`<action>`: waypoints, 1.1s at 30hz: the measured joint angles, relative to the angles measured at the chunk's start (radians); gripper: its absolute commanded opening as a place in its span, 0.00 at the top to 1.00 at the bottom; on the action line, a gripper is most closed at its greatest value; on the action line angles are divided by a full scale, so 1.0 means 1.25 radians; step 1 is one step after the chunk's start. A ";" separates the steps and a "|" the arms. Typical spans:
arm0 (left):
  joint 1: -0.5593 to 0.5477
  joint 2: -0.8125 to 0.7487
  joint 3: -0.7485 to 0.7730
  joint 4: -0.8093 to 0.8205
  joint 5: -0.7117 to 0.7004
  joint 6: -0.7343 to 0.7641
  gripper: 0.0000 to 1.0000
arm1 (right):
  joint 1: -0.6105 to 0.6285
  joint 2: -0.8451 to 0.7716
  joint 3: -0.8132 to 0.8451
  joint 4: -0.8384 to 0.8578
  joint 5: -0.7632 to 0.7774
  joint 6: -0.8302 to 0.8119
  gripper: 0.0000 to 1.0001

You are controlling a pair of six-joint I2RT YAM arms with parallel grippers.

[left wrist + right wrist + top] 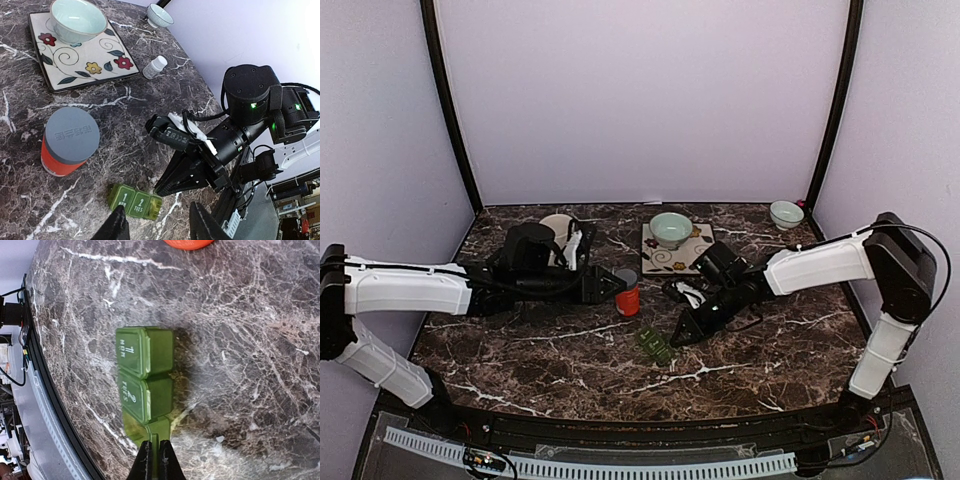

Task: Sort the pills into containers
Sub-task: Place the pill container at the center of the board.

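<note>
**Top external:** we look down from above and behind the arms, facing the back wall, far enough off to take in the whole tabletop.

**Left wrist:** we sit low and fairly near, looking slantwise across the tabletop past the left claw at the lower edge.

**Right wrist:** we look almost straight down, very close, with the right claw at the lower edge.

**Shared:**
- green pill-box strip: all three views
- red canister: all three views, only its rim in the right wrist
- flowered plate: top and left wrist

Arms: white shells, black joints, cables; left hand, right hand black.
</note>
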 measured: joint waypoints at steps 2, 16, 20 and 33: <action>0.000 -0.002 -0.009 -0.002 -0.007 0.005 0.57 | -0.005 0.019 0.010 -0.009 -0.005 -0.008 1.00; 0.000 -0.022 -0.049 0.004 -0.030 0.020 0.57 | -0.039 0.076 0.066 -0.062 0.023 -0.044 0.94; 0.000 -0.022 -0.049 0.004 -0.031 0.021 0.58 | -0.042 0.076 0.073 -0.065 0.033 -0.046 0.93; 0.000 -0.022 -0.049 0.012 -0.031 0.021 0.58 | -0.042 0.051 0.116 -0.120 0.110 -0.077 0.88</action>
